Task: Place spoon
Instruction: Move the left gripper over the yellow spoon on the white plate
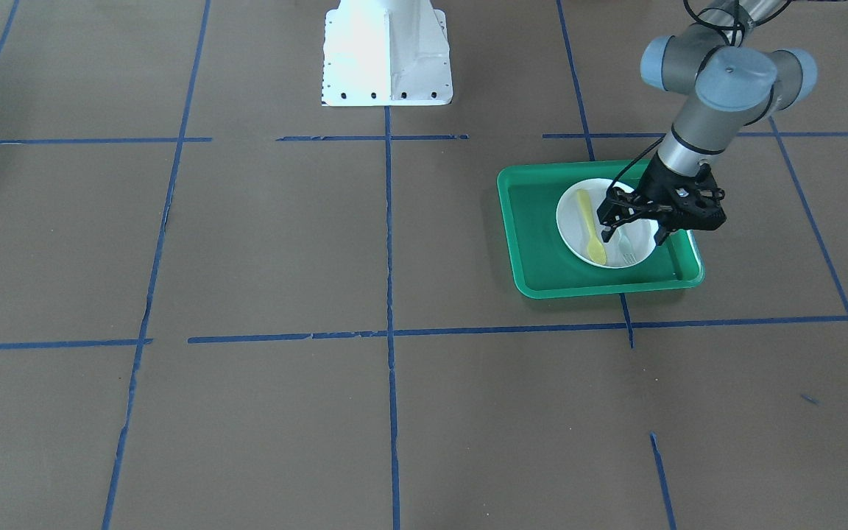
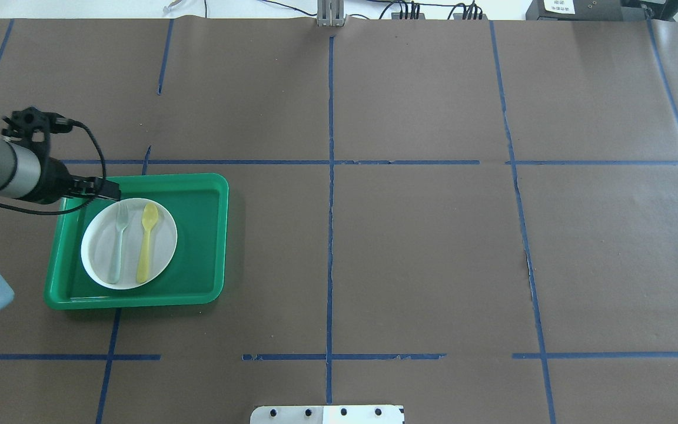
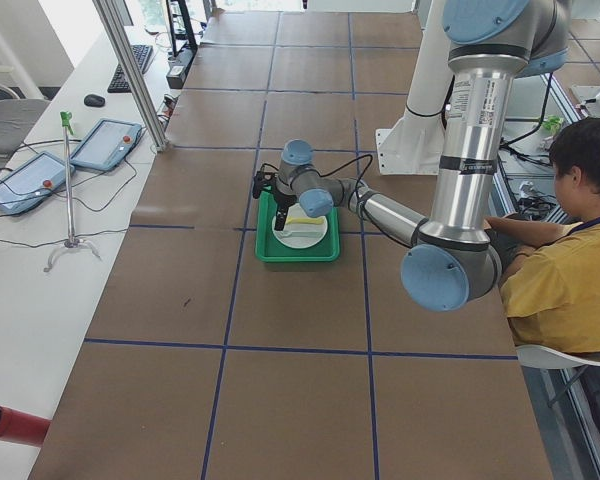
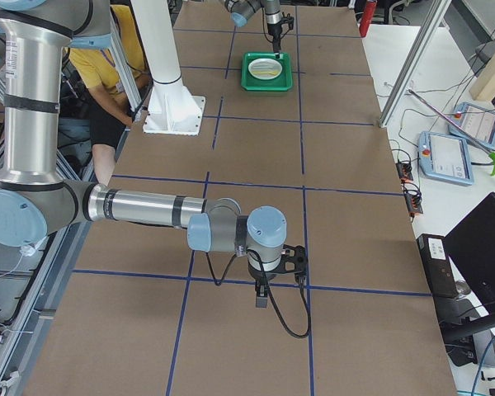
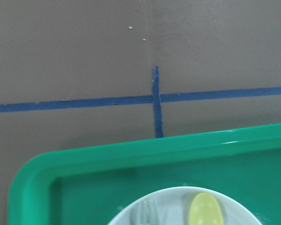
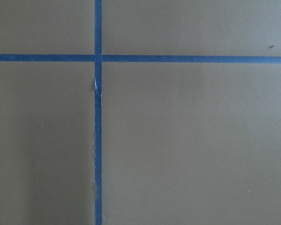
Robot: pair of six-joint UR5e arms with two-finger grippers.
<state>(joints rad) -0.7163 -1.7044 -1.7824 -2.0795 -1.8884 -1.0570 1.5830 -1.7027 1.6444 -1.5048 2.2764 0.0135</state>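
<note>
The small yellow plastic spoon [image 1: 590, 224] lies flat on the round white plate [image 2: 99, 254] in the green plastic tray [image 1: 542, 254], below the left hand [image 1: 632, 239] and just to its right. That hand is spread and holds nothing, so I'd say the spoon is still to be picked up.

The worry is the finger [image 1: 605, 230] nearest the spoon. If the hand drifts sideways as it comes down, it could flick the spoon off the plate or catch the rim. The pale grey-green plastic fork [image 2: 118, 244] sits right beneath the hand and could get bumped too.

I can't judge how high the hand is above the plate. Part of the fork is hidden behind it from the front. The right hand [image 4: 262, 293] hangs over bare counter [image 2: 433, 247], far from the tray. It shows only from the side, so I cannot tell whether it is spread or pressed together.
</note>
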